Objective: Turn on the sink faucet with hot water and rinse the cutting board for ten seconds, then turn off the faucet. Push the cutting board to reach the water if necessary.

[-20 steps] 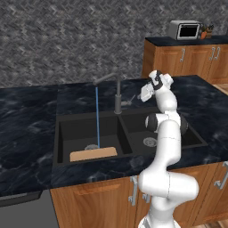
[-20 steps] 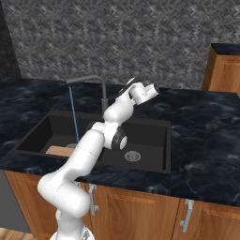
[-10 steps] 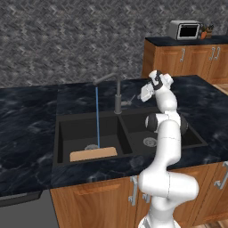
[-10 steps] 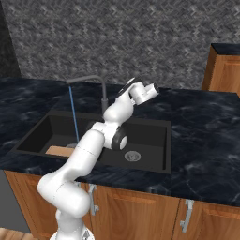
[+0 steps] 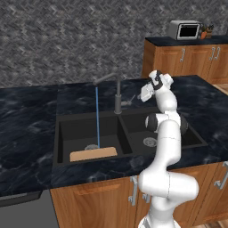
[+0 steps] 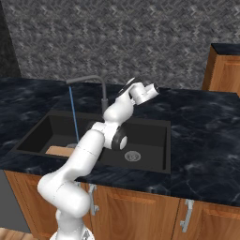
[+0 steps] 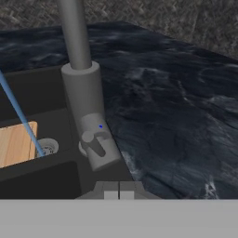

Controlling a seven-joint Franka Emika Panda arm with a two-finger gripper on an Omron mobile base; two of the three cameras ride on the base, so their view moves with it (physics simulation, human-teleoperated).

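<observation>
Nothing has moved since the earlier pictures: arm, spout, stream and board all sit where they did a second ago.

Gripper: poised above the counter just right of the faucet post, apart from the side lever, fingers pressed together, nothing between them.

Sink faucet: one, dark grey smooth metal. Round upright post on a thicker cylindrical base; thin angled spout arm reaching left over the left basin. One short stubby lever juts from the base toward the hand camera; a small blue dot sits on the base above it.

Water: one thin straight blue line, falling from the spout tip to the left drain.

Sink: one matte black rectangular unit, two basins split by a central divider. Two round silver drains, one per basin; the right drain lies partly behind the arm.

Cutting board: one flat light tan wooden rectangle, rounded corners, faint grain in the hand view. It lies on the floor of the left basin along the front wall, just in front of the drain. The stream lands beside its rear edge, not on it.

Counter: dark glossy marbled stone. Backsplash grey herringbone tile. Wooden cabinets below with metal handles. One toaster oven on the far raised cabinet.
</observation>
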